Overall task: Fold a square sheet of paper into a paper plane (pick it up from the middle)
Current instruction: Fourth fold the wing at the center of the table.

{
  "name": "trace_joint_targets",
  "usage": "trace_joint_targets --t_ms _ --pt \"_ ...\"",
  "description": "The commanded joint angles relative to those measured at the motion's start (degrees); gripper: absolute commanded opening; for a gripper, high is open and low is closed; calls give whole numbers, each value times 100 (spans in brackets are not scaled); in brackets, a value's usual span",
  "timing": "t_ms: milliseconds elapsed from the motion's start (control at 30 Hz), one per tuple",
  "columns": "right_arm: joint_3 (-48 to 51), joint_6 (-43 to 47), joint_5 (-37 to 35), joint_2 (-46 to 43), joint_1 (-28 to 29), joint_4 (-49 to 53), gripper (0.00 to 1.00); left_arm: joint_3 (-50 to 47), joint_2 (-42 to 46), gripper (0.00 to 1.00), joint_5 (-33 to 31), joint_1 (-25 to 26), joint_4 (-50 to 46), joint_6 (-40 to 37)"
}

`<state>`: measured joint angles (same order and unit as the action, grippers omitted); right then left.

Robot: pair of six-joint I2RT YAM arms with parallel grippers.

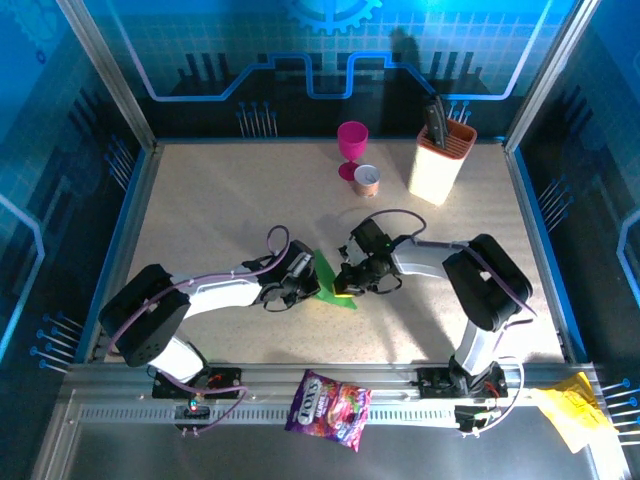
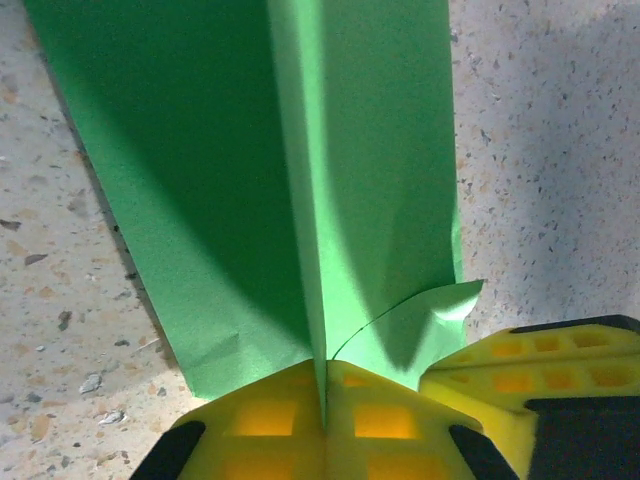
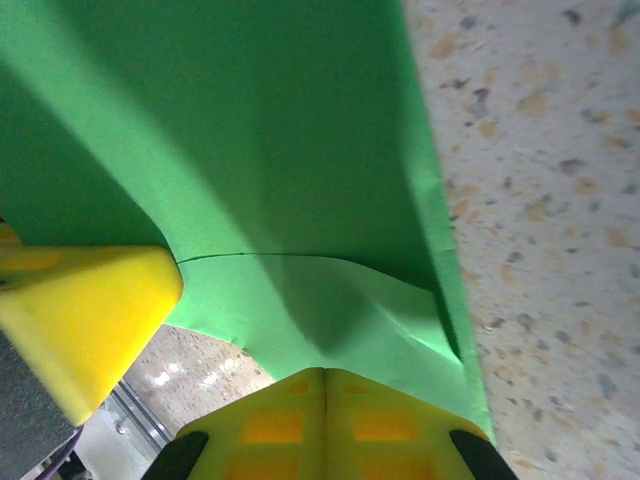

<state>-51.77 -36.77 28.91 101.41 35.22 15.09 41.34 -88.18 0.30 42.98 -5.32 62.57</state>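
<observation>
The green sheet of paper sits over the middle of the speckled table, folded lengthwise and held up at a tilt between the two arms. From the left wrist you can see a sharp centre crease running away from the grip. I can't tell whether its far end touches the tabletop.

The left gripper has its yellow fingers pressed together on the paper's near edge, right at the crease. The right gripper is shut empty with its fingertips against the same sheet just beside it, and the paper buckles a little between the two grippers.

Farther back stand a pink goblet, a small can just beside it, and a knife block to the right. On the metal rail at the near edge lie a purple snack bag and, well to the right, some crumpled yellow paper.
</observation>
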Motion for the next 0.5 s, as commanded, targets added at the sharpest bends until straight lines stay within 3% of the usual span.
trace_joint_targets --t_ms 0,233,467 --pt "-92 -103 55 250 133 -77 0 179 -6 0 41 8 -256 -131" --pt "-48 -84 46 611 119 -146 0 333 72 0 65 8 -455 31" --pt "-1 201 -58 -274 2 148 0 639 28 0 104 6 -999 419"
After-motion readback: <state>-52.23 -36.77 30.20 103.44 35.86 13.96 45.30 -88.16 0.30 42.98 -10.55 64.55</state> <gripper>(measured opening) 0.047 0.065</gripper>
